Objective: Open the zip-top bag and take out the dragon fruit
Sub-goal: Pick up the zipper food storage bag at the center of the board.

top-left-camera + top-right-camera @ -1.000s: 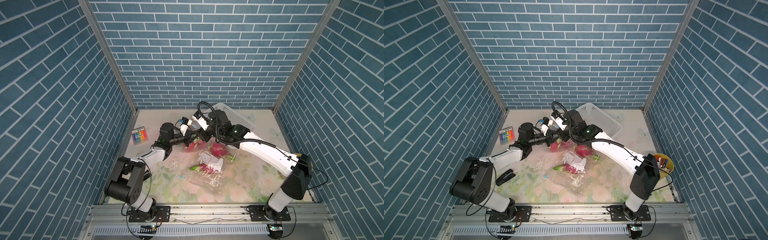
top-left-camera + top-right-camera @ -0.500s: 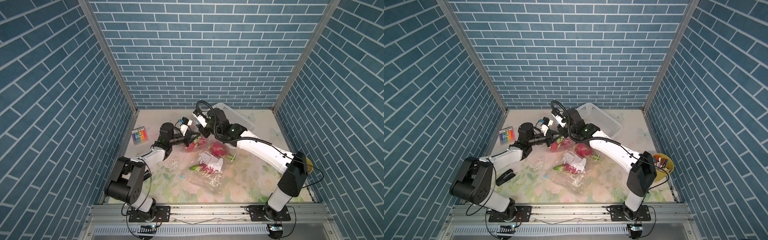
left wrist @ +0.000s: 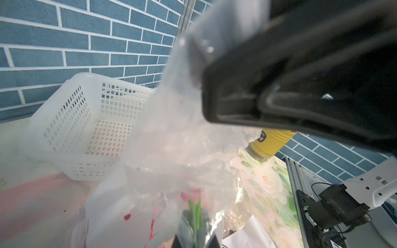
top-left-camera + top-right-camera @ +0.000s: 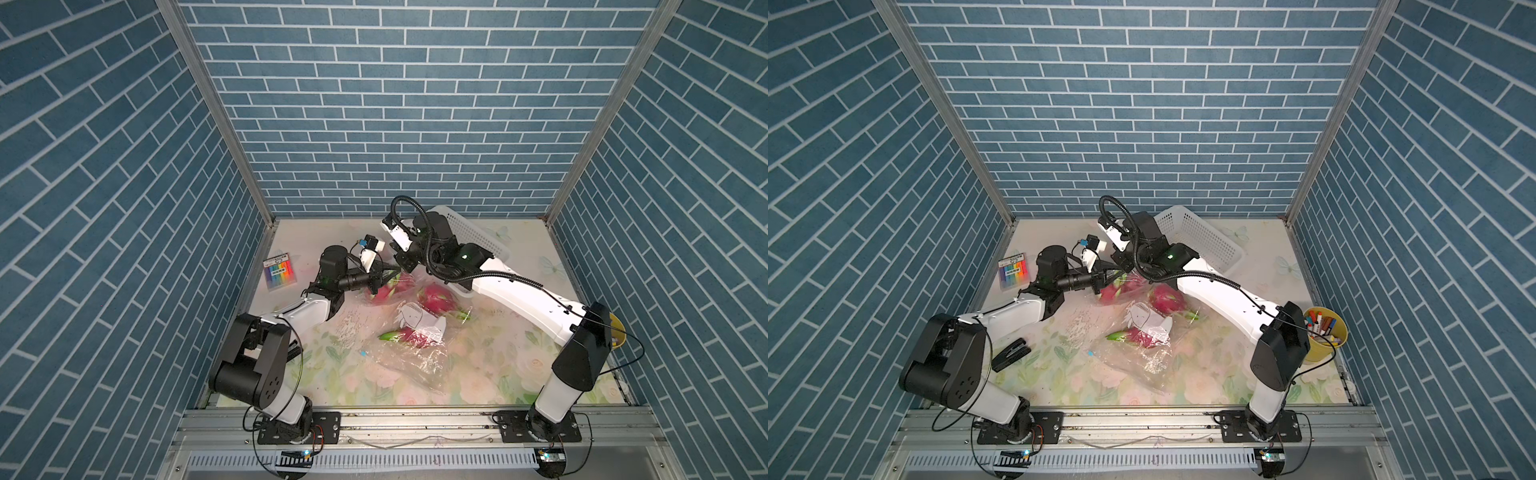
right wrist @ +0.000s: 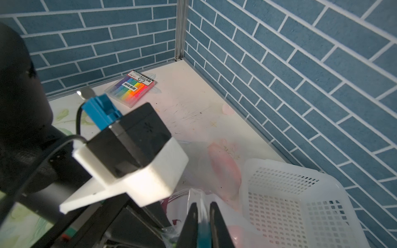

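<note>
The opening step is in hand: the left end effector and right end effector, close together, each pinch the mouth of the zip-top bag. The dragon fruit sits inside, just below them. Next, pulling apart should part the seal.

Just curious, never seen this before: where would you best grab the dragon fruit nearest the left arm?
Probably across the round pink body of the dragon fruit, entering at the edge of the zip-top bag that the right end effector pinches; plastic covers it elsewhere.
</note>
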`<state>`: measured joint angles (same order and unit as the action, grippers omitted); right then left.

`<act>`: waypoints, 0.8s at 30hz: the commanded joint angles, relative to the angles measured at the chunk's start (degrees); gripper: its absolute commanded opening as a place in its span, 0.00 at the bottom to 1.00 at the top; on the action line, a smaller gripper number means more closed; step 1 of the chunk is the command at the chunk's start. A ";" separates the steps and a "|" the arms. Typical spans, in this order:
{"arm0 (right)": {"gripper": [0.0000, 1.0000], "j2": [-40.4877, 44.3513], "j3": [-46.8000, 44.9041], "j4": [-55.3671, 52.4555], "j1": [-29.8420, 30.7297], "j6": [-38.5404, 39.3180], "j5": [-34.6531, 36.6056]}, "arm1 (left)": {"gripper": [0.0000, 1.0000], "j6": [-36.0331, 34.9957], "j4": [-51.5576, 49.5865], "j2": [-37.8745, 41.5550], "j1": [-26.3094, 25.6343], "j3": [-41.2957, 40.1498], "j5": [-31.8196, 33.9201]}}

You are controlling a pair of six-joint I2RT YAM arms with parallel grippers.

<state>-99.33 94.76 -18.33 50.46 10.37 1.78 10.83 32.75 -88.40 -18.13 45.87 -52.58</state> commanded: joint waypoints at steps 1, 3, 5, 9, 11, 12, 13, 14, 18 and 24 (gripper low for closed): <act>0.12 -0.28 0.41 -0.67 -0.35 -0.72 -1.87 | 0.02 -0.85 -0.15 0.34 -0.28 1.33 -0.77; 0.16 0.09 -0.13 -0.65 -0.65 -1.59 -1.84 | 0.02 -0.81 -0.19 0.42 -0.25 1.40 -0.77; 0.20 0.55 -1.03 -0.44 -1.02 -2.17 -1.80 | 0.02 -0.81 -0.24 0.42 -0.19 1.42 -0.73; 0.21 1.74 -2.41 0.11 -1.62 -2.79 -1.61 | 0.02 -0.81 -0.23 0.66 -0.25 1.33 -0.69; 0.21 2.03 -2.78 0.33 -1.67 -2.81 -1.56 | 0.02 -0.75 -0.16 0.61 -0.24 1.33 -0.77; 0.21 2.12 -2.90 0.34 -1.68 -2.82 -1.48 | 0.02 -0.73 -0.23 0.61 -0.24 1.33 -0.70; 0.19 2.29 -3.00 0.42 -1.68 -2.88 -1.42 | 0.02 -0.73 -0.23 0.67 -0.17 1.33 -0.74; 0.19 2.43 -3.11 0.65 -1.63 -2.90 -1.40 | 0.02 -0.72 -0.23 0.75 -0.26 1.33 -0.69; 0.18 2.94 -3.36 1.09 -1.67 -2.99 -1.56 | 0.02 -0.74 -0.15 0.91 -0.24 1.33 -0.60; 0.19 3.97 -3.15 1.52 -1.62 -2.72 -1.40 | 0.02 -0.74 -0.23 0.71 -0.23 1.24 -0.67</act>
<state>-98.00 91.85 -18.20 48.84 7.77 0.78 10.68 32.34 -88.40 -18.13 45.87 -52.58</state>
